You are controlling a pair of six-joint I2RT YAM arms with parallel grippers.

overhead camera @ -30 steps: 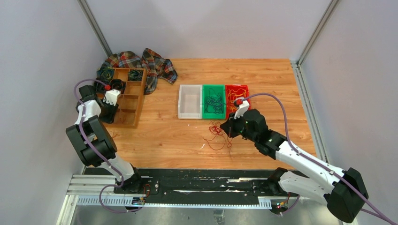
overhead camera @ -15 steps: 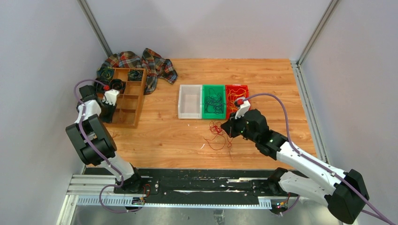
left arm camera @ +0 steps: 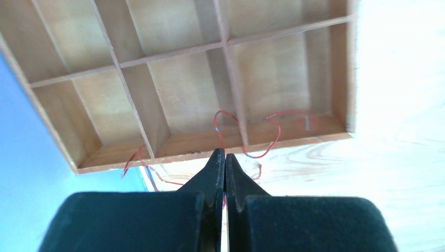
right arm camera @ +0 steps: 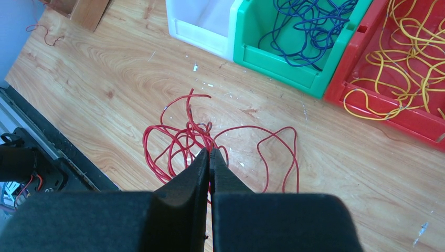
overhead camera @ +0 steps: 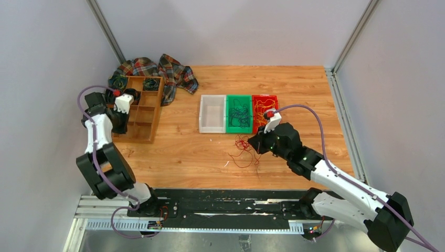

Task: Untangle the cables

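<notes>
A loose tangle of red cables (overhead camera: 242, 148) (right arm camera: 202, 127) lies on the wooden table in front of the bins. My right gripper (overhead camera: 254, 143) (right arm camera: 210, 152) is shut on a strand at the tangle's near side, red showing between its fingers. At the far left, my left gripper (overhead camera: 120, 125) (left arm camera: 224, 152) is shut on a single thin red cable (left arm camera: 216, 126). That cable drapes over the front edge of the wooden organizer (overhead camera: 137, 137) (left arm camera: 231, 89). Dark blue cables (right arm camera: 309, 29) fill the green bin (right arm camera: 278, 63), and yellow cables (right arm camera: 414, 50) fill the red bin (right arm camera: 378, 102).
A white bin (overhead camera: 212, 113) (right arm camera: 202, 34) stands left of the green bin (overhead camera: 228, 113). Dark coiled rolls (overhead camera: 151, 83) sit in the organizer's back compartments. A plaid cloth (overhead camera: 168, 71) lies behind it. Walls stand close on both sides.
My left gripper has closed and its arm has shifted slightly back along the organizer. The right arm and the red tangle have barely moved.
</notes>
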